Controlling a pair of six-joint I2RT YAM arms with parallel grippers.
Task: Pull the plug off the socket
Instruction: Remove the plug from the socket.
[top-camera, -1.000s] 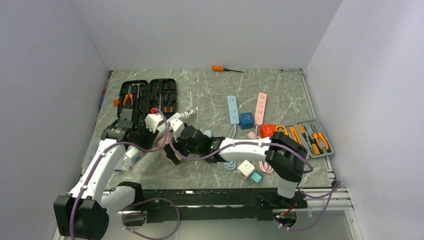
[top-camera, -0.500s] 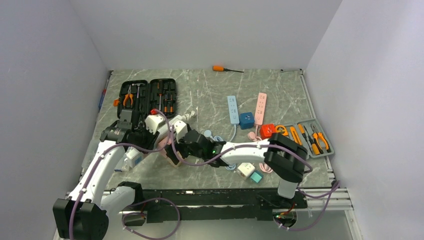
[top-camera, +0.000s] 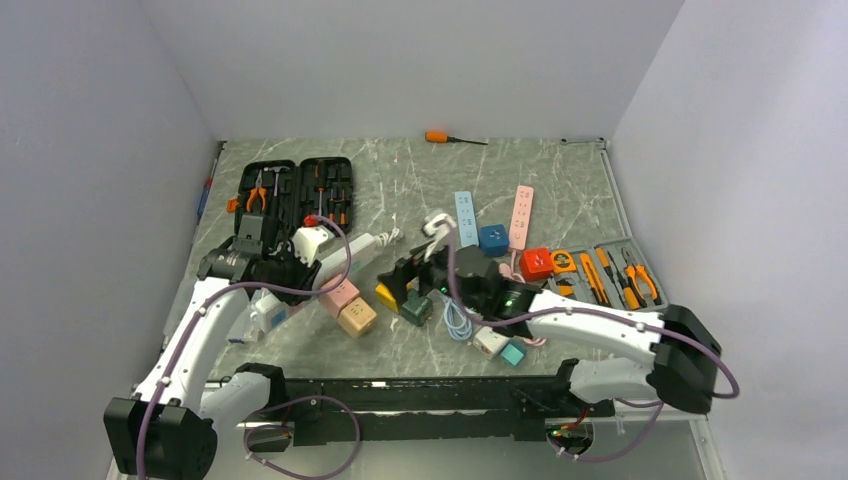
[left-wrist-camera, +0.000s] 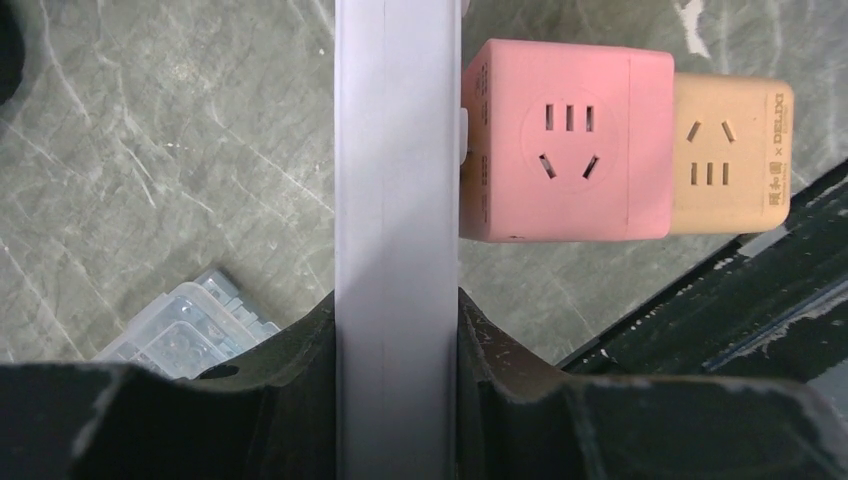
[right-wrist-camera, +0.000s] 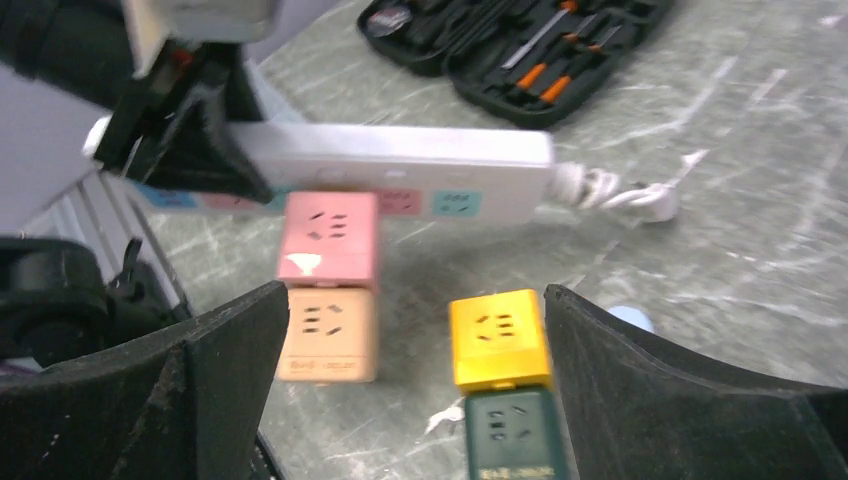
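Top view: left gripper (top-camera: 292, 268) pinches the strip (top-camera: 362, 244); right gripper (top-camera: 404, 284) hovers by the yellow cube (top-camera: 388, 296), which lies loose. Left wrist: pink cube (left-wrist-camera: 565, 140) is against the strip's side, apparently plugged in, with the tan cube (left-wrist-camera: 730, 160) touching it. Right wrist: jaws spread, empty. Risk: pulling the pink cube drags the strip if the left pinch slips.

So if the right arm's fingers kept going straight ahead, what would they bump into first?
Can't say from these views. Depth is unclear ahead of the right arm's open fingers, so there's no telling what would come first.
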